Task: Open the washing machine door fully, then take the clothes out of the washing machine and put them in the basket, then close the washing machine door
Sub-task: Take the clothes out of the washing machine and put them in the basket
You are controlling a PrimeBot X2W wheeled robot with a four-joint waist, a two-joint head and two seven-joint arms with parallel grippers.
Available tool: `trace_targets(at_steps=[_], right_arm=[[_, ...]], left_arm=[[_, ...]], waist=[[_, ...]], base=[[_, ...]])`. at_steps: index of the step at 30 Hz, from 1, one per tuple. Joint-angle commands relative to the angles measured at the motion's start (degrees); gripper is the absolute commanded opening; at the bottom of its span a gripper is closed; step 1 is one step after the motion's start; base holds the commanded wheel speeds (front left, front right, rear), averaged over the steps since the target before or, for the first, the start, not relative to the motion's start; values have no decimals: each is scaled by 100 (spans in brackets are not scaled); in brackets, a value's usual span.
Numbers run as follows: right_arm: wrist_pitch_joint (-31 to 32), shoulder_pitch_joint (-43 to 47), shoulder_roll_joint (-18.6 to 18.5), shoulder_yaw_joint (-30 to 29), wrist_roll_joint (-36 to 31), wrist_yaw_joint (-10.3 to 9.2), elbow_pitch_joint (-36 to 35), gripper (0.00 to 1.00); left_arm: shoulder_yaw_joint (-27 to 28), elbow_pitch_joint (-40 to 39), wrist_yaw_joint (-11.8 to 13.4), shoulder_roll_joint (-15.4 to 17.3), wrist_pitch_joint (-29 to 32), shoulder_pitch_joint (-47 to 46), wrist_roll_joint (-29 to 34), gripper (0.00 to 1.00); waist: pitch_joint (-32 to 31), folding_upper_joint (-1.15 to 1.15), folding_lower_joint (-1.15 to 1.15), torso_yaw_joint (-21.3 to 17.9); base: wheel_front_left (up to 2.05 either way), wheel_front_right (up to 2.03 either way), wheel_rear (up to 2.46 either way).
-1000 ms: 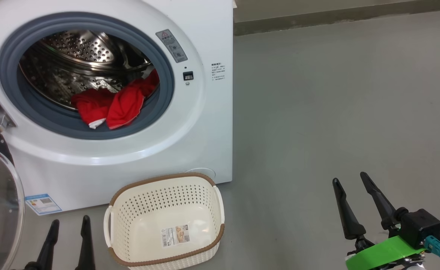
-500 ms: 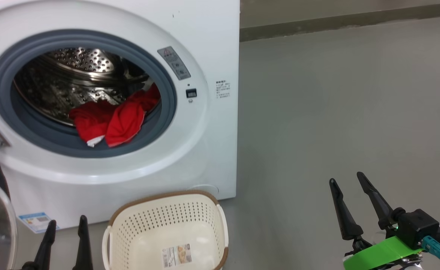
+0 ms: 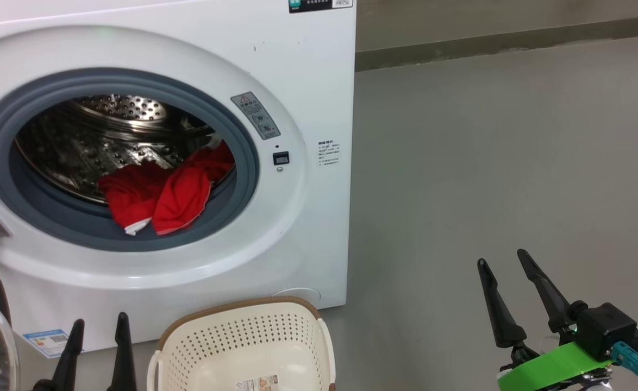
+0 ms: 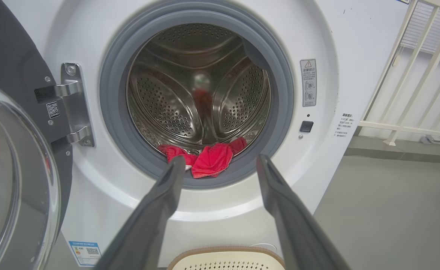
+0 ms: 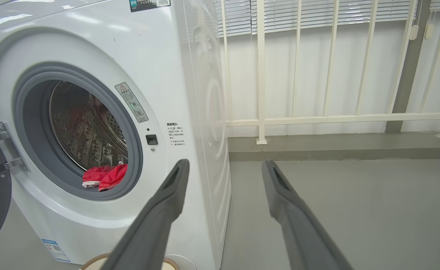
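Since the clothes (image 3: 158, 198) lie in the washing machine (image 3: 297, 81), heaped at the front of the drum (image 4: 201, 93) floor and lapping onto the grey rubber ring (image 3: 243, 179), only the first step looks done. The red heap runs crosswise to the opening, its long axis rising from a white-trimmed end at lower left toward the upper right in the head view, with that trimmed end drooping out toward the robot. The washing machine door (image 4: 14, 180) is swung out to the left on its hinge; it seems fully open, though only part of it shows, so I cannot be sure. The basket (image 3: 243, 315) sits on the floor just in front of the machine, below the opening, with nothing red in the part that shows. The left gripper (image 3: 101, 320) hovers beside the basket, jaws spread wide and empty, aimed at the opening. The right gripper (image 3: 502, 258) is well off to the right, equally wide and empty. Taking the clothes out, dropping them in and shutting the door remain.
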Motion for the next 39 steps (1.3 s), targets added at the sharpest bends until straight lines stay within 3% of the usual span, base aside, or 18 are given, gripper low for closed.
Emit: trace_targets(at_steps=[1, 24, 39], right_arm=[[-37, -76, -69, 114, 55, 36, -121, 100], [-37, -23, -53, 106, 59, 36, -178, 100], [-37, -230, -42, 22, -1, 36, -370, 100]], left_arm=[[156, -106, -33, 38, -70, -149, 39, 100], [183, -29, -88, 38, -70, -226, 171, 100], [-73, 408, -111, 38, -70, -1467, 214, 100]], waist=[[-7, 0, 0, -1], [21, 0, 0, 54], [776, 0, 0, 367]], base=[[0, 0, 0], [0, 0, 0], [0, 0, 0]])
